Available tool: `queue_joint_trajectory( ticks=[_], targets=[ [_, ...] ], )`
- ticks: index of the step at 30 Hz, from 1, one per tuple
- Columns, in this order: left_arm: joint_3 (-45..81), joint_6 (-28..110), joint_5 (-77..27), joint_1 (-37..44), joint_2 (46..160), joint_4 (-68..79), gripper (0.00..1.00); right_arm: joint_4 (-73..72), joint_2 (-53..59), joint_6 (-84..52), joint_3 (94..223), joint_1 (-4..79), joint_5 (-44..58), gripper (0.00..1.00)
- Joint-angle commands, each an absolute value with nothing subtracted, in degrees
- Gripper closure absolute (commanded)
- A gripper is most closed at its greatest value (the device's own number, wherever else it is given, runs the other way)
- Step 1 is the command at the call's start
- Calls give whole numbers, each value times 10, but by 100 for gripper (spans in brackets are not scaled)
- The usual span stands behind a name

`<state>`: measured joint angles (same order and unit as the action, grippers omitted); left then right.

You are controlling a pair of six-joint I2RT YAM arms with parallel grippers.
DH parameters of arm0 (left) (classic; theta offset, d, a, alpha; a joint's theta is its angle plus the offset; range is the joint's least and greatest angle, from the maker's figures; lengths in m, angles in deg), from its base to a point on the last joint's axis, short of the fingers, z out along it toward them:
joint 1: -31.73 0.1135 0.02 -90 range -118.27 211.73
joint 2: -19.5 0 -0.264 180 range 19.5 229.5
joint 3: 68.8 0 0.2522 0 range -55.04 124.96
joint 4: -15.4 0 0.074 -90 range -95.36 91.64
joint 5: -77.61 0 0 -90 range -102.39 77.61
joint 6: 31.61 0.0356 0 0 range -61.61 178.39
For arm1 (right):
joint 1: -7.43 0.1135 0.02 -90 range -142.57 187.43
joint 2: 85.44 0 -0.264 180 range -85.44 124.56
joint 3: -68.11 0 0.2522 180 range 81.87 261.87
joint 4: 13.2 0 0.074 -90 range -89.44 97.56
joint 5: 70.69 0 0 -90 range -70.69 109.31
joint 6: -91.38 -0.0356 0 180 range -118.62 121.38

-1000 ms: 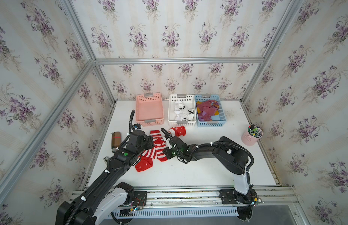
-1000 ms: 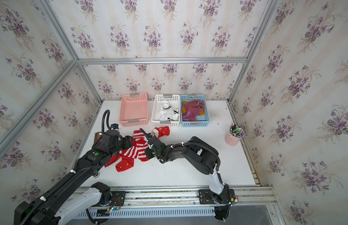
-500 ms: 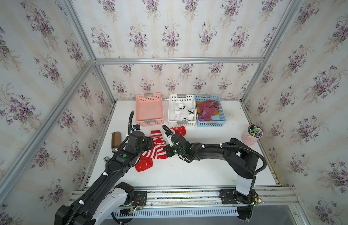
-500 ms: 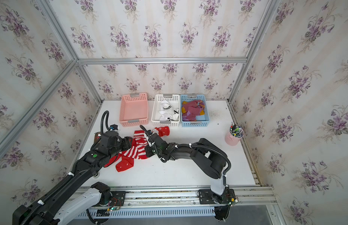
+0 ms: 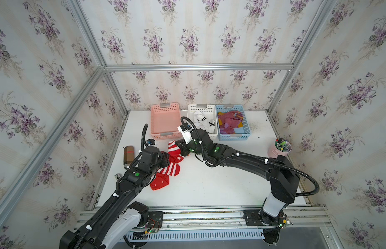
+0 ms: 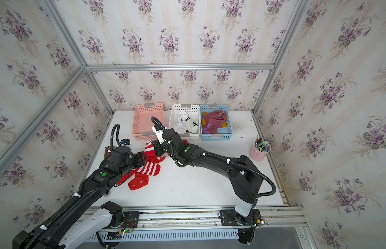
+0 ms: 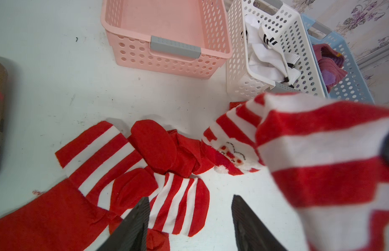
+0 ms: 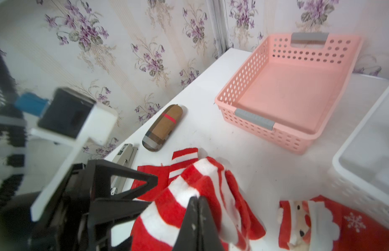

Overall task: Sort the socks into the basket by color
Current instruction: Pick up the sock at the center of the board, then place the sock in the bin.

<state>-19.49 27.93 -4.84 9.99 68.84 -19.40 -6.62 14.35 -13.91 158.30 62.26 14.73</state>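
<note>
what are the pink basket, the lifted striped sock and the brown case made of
Pink basket: moulded plastic, smooth and semi-matte, rigid walls with round holes.
Striped sock: soft fleecy or knit fabric, matte, draping limply with fuzzy edges.
Brown case: probably a hard shell covered in plaid fabric or leatherette.

Red and white stripes are borne by the striped sock (image 8: 178,195). A white-bearded face is shown on the red Santa-face sock (image 8: 298,219), and white flakes are scattered on the red snowflake sock (image 5: 159,183). Grey handles are fitted to the pink basket (image 5: 166,135), white basket (image 5: 212,108) and blue basket (image 5: 246,125). Black bands are seen on the white socks (image 5: 200,118), mustard cuffs on the maroon-purple socks (image 5: 228,122). The brown plaid case (image 5: 128,154) is crossed by 1 red stripe.
</note>
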Motion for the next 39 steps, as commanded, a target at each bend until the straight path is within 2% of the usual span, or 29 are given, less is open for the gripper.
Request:
queue_joint_trajectory(
  ticks=[1,21,32,39],
  targets=[
    [-199,275,-43,100,683,-191,38,-56,155,-119,1610,611,141,100],
    [-208,272,-50,100,670,-195,38,-14,335,-78,1899,531,61,100],
    [-208,266,-64,100,672,-183,38,-58,484,-82,2056,498,9,100],
    [-216,260,-69,97,681,-166,37,-126,543,-111,2081,485,-2,100]
  ],
)
